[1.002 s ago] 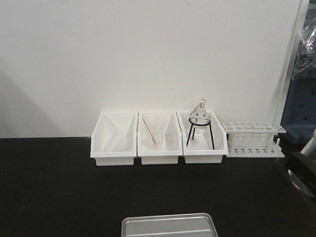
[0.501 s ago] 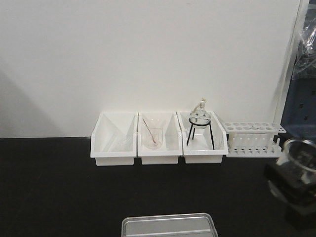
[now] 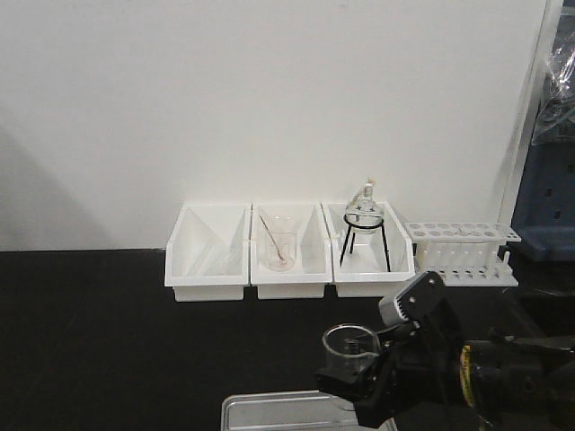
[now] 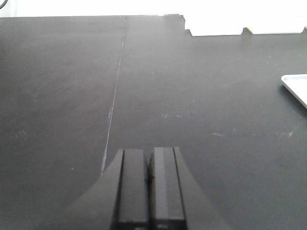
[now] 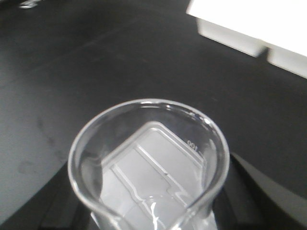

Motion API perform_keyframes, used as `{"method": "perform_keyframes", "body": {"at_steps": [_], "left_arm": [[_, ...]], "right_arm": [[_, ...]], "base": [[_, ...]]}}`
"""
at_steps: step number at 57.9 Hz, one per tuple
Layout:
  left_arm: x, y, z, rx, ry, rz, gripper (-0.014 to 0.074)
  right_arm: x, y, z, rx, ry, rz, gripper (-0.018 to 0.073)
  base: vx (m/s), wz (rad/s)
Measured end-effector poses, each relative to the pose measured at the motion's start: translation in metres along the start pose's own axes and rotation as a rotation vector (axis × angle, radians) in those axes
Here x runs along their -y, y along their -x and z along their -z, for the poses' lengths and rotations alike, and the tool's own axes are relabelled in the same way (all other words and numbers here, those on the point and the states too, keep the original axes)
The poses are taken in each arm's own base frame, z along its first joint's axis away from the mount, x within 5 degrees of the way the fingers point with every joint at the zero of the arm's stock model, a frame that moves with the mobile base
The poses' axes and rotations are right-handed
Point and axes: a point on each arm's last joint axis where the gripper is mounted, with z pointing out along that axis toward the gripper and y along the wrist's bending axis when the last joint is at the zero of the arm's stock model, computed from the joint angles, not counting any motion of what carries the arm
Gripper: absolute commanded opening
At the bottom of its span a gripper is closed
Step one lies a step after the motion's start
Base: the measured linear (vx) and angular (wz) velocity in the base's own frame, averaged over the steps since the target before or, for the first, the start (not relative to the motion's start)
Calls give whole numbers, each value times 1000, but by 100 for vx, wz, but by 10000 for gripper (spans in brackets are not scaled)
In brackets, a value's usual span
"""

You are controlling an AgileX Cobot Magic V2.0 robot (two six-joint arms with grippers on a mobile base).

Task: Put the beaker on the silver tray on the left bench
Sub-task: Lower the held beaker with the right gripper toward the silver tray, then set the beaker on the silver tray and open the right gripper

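Observation:
The small clear beaker hangs upright over the silver tray at the front edge of the left bench. My right gripper is shut on its lower wall. In the right wrist view the beaker fills the frame, dark fingers flank it, and the tray shows through its glass bottom. My left gripper is shut with nothing in it, low over the bare black bench. A corner of the tray shows at that view's right edge.
Three deep white bins stand along the back wall. The middle bin holds a beaker with a rod; the right one holds a flask on a black tripod. A white test-tube rack stands to their right.
My right arm has come in from the right edge with the beaker and moved left and down, so the beaker now hangs over the tray's right part. The left gripper's earlier state is not shown.

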Motion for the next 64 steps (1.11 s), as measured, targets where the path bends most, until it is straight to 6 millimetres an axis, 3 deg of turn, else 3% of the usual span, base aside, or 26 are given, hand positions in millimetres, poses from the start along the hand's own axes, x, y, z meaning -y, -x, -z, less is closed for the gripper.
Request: {"method": "perform_keyframes", "body": {"at_steps": [10, 21, 42, 64], "left_arm": [[0, 0, 0, 0, 0, 0, 1], [0, 0, 0, 0, 0, 0, 1], [0, 0, 0, 0, 0, 0, 1], [0, 0, 0, 0, 0, 0, 1]], "right_arm": [[11, -27, -31, 80, 90, 91, -3], [18, -53, -48, 76, 109, 184, -3], [33, -82, -66, 62, 42, 46, -3], [42, -93, -71, 49, -38, -6, 41]], "base": [[0, 0], [0, 0], [0, 0], [0, 0]]}}
